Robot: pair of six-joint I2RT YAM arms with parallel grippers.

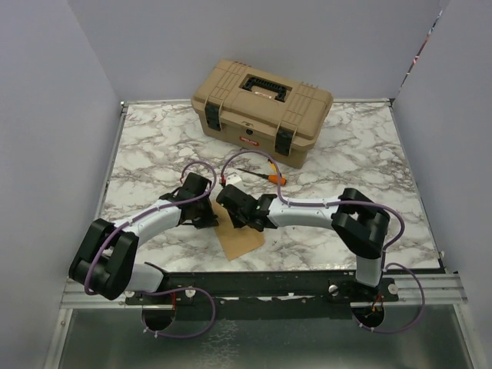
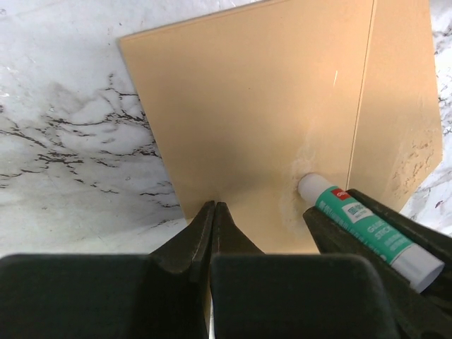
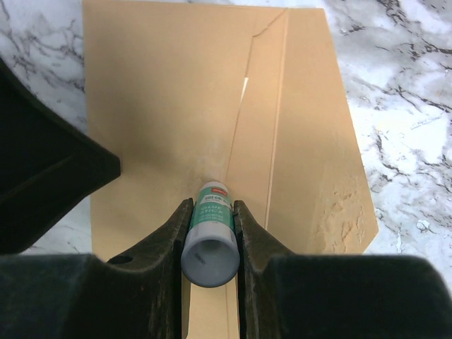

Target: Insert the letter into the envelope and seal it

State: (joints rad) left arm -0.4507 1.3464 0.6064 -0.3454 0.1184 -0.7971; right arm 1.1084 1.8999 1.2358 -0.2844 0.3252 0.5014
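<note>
The brown kraft envelope [image 1: 240, 237] lies flat on the marble table near the front edge, its flap open to one side [image 3: 311, 141] and carrying pale glue smears. My right gripper [image 3: 212, 205] is shut on a green-and-white glue stick [image 3: 210, 226] whose tip touches the envelope by the flap crease; the stick also shows in the left wrist view [image 2: 360, 226]. My left gripper [image 2: 213, 206] is shut, with its tips at the envelope's left edge. Both grippers meet over the envelope in the top view. The letter is not in view.
A tan toolbox [image 1: 261, 111] with black latches stands at the back of the table. An orange-handled screwdriver [image 1: 265, 175] lies in front of it, just behind the grippers. Grey walls close in the left, right and back sides.
</note>
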